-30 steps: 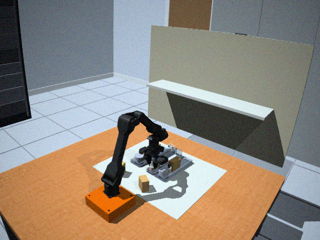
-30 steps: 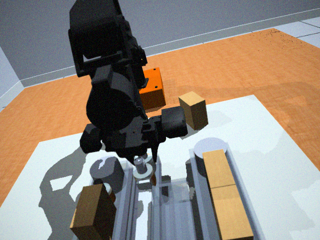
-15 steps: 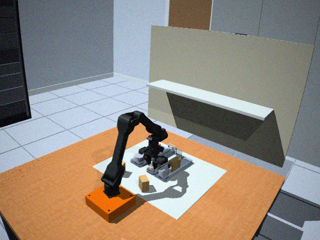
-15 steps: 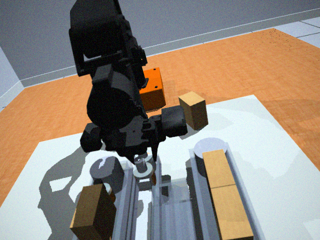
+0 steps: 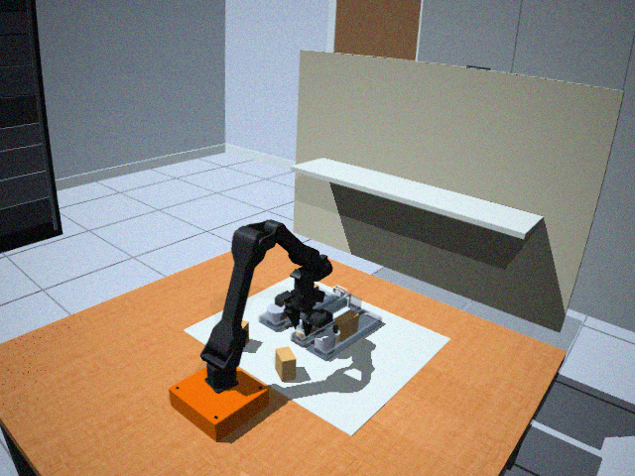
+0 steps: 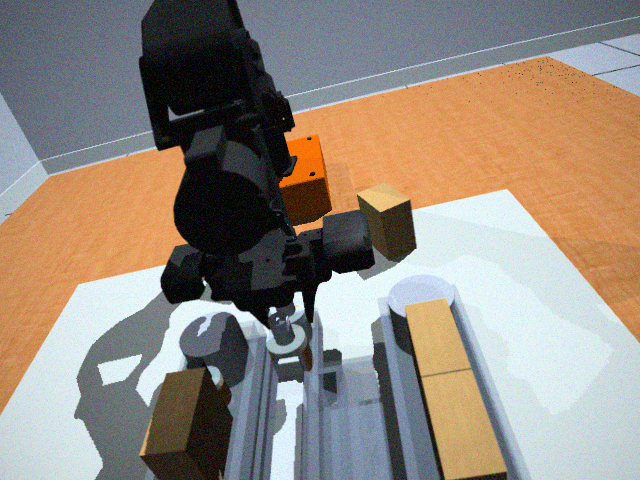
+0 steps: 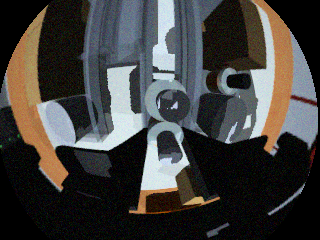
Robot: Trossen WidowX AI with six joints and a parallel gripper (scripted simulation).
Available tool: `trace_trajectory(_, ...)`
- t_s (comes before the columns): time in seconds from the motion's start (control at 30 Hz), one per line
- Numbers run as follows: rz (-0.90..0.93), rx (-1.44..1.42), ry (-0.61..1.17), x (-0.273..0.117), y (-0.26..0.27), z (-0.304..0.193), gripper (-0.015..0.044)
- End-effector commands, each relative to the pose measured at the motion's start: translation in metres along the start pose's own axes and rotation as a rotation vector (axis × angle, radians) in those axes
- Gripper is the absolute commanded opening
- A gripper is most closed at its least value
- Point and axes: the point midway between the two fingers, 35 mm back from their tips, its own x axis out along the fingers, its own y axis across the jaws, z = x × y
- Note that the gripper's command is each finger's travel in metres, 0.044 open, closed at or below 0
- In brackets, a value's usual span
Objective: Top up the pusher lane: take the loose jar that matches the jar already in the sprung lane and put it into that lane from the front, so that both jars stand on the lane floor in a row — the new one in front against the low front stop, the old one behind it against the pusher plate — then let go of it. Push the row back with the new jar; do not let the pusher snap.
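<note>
Landmark: the sprung lane (image 6: 289, 408), the narrow grey channel in the middle of the lane rack on the white mat (image 6: 516, 320), bench (image 5: 461, 410) orange beneath.

Claw (image 6: 289, 314) hangs straight down over the front end of the lane, fingers clamped on the neck of the held jar (image 6: 285, 335) — a small jar with a pale round shoulder and a brownish body; it stands upright at the lane mouth, between the two grey rails. Whether its base touches the lane floor cannot be told; the dark fingers (image 6: 310, 303) reach down on either side of its cap.

Wrist view: the held jar (image 7: 168, 147) sits nearest the camera, and a second round jar top (image 7: 167, 102) lies directly beyond it along the lane, the two close in line; contact between them cannot be judged.

To one side of the lane: a grey round can (image 6: 212, 341) at the front, a brown box (image 6: 186, 423) behind it. To the other side: a wide lane holding two tan boxes (image 6: 449, 387) in a row, a pale-topped can (image 6: 419, 292) in front of them.

Off the rack, on the mat near the lane front — a loose tan box (image 6: 387, 221); beyond it the orange arm base (image 6: 305, 178).
</note>
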Motion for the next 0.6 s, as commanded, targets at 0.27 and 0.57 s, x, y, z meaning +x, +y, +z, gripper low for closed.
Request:
trace_trajectory(0.27, 0.001, -0.003, 0.001, 0.0, 0.0, 0.0, 0.0184)
trace_trajectory(0.57, 0.001, -0.003, 0.001, -0.0056, 0.0, 0.0001, 0.0274)
